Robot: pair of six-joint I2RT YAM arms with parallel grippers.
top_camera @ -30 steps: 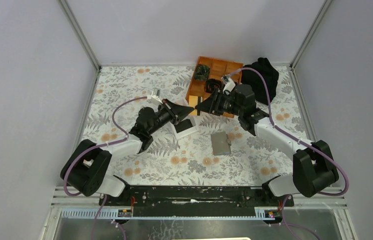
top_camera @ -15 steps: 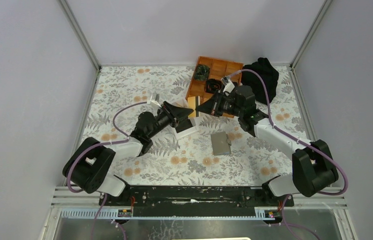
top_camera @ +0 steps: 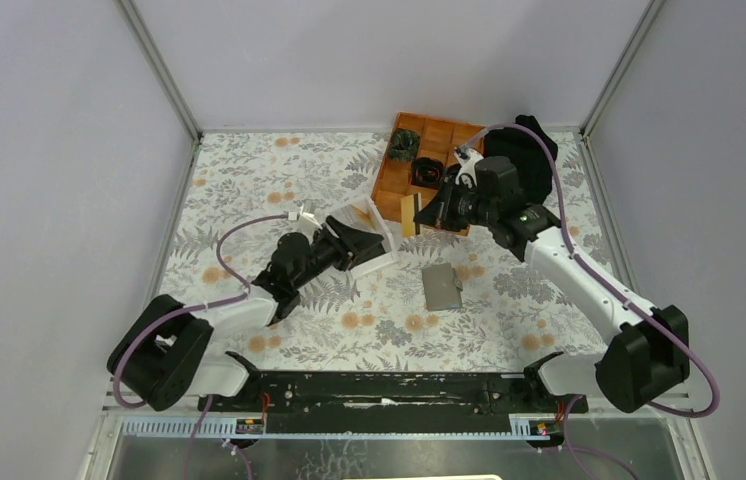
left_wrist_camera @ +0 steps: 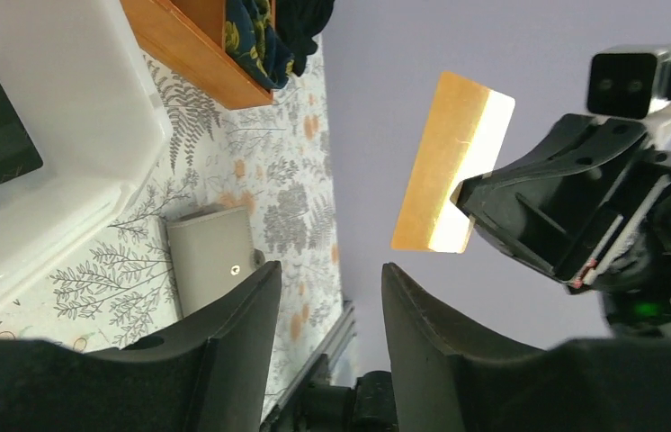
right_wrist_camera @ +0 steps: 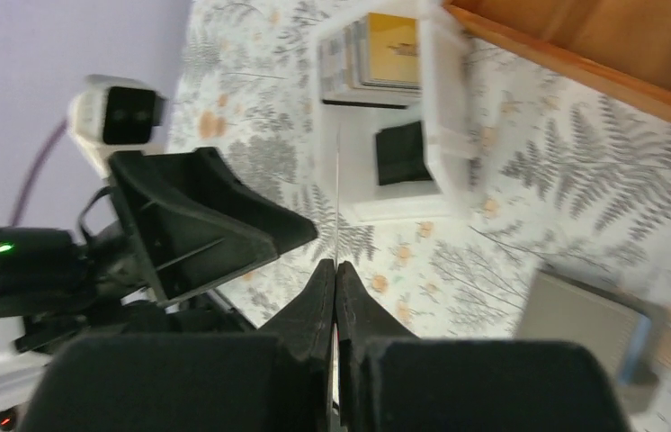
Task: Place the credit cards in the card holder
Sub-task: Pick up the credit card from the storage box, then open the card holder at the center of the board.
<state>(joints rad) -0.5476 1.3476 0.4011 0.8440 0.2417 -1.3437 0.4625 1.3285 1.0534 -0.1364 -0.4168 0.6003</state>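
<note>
Top external: one holder (top_camera: 441, 287), one card (top_camera: 409, 214)

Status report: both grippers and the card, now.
Left gripper open, empty. Right gripper shut on tan-gold card, airborne. Card holder flat on table, apart. Nothing between.

Non-task stuff in view:
- Fern-and-flower tablecloth (top_camera: 269, 170) covers the whole table.
- Orange gridded tray (top_camera: 441, 135) at the far edge, right of centre, set at a slight angle.
- In the tray's left compartments: a dark green patterned bundle (top_camera: 407, 145) at the back, a black round item (top_camera: 427, 170) just in front of it.
- White two-compartment box (top_camera: 361, 212) near the tray's near-left corner, tilted relative to the table edges.
- Black cloth heap (top_camera: 541, 155) at the far right corner, just beside the tray.
- Plain grey walls (top_camera: 49, 200), metal frame posts (top_camera: 159, 70) in the far corners.
</note>
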